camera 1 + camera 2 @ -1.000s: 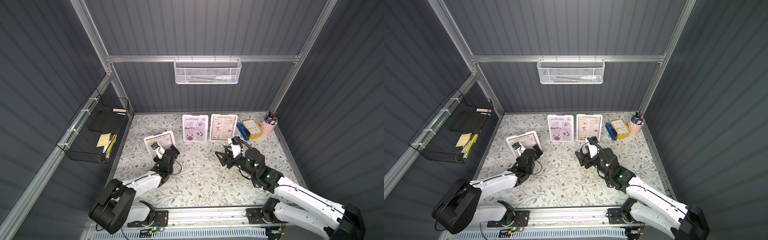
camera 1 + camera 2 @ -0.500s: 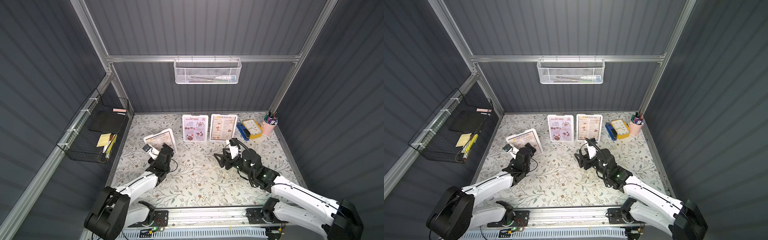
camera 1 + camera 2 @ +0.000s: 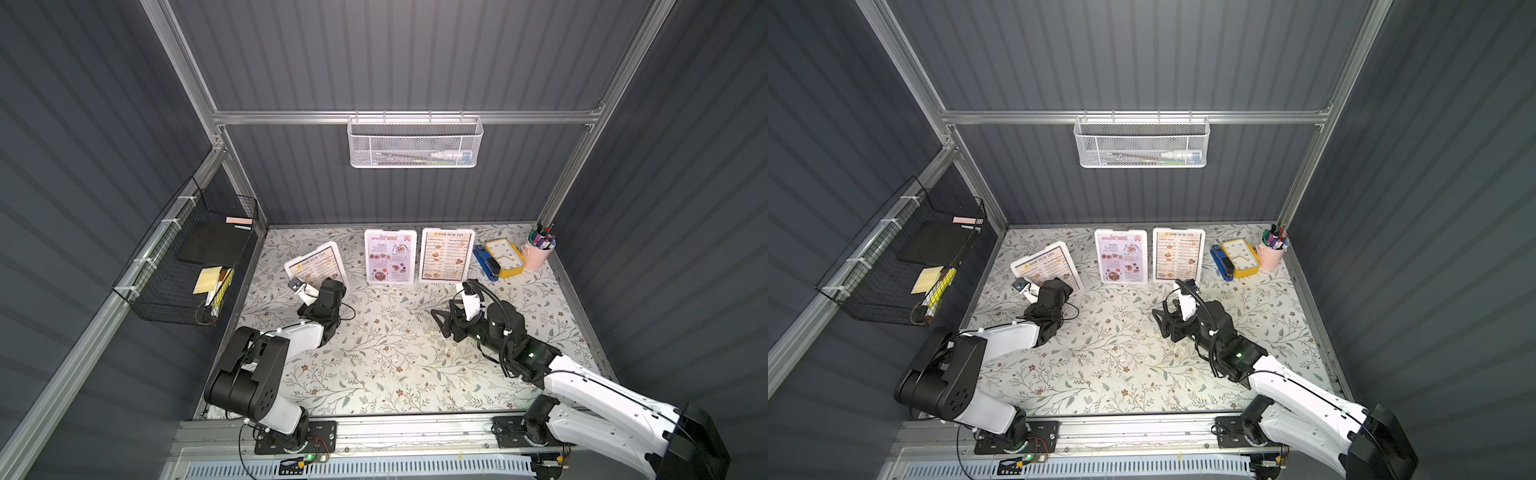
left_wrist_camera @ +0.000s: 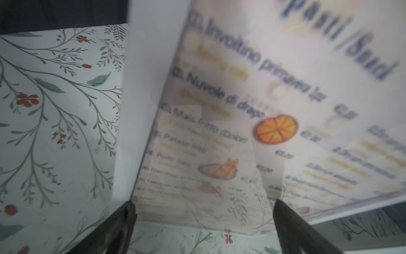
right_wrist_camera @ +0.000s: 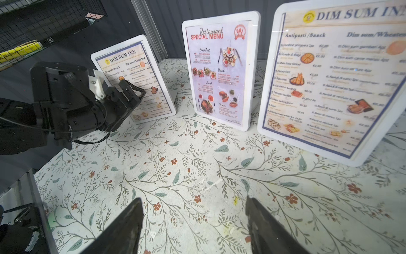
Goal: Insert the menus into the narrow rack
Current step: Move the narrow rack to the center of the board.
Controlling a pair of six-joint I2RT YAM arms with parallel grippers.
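Three menus stand upright along the back of the table. The left DIM SUM INN menu (image 3: 316,264) (image 5: 129,63) leans back, with the lavender one (image 3: 390,257) (image 5: 219,66) and the right DIM SUM INN one (image 3: 446,254) (image 5: 329,77) beside it. The narrow white mesh rack (image 3: 413,143) hangs on the back rail above them. My left gripper (image 4: 203,209) (image 5: 134,92) is open right in front of the left menu's lower part, filling the left wrist view. My right gripper (image 5: 194,204) (image 3: 444,318) is open over bare table, holding nothing.
A black wire basket (image 3: 187,266) with notepads hangs on the left wall. At the back right stand a blue stapler (image 3: 486,262), a yellow clock box (image 3: 505,257) and a pink cup of pens (image 3: 538,249).
My left gripper has moved back toward the left menu, and its arm has folded up higher. The right gripper has barely shifted and its jaws have widened slightly.
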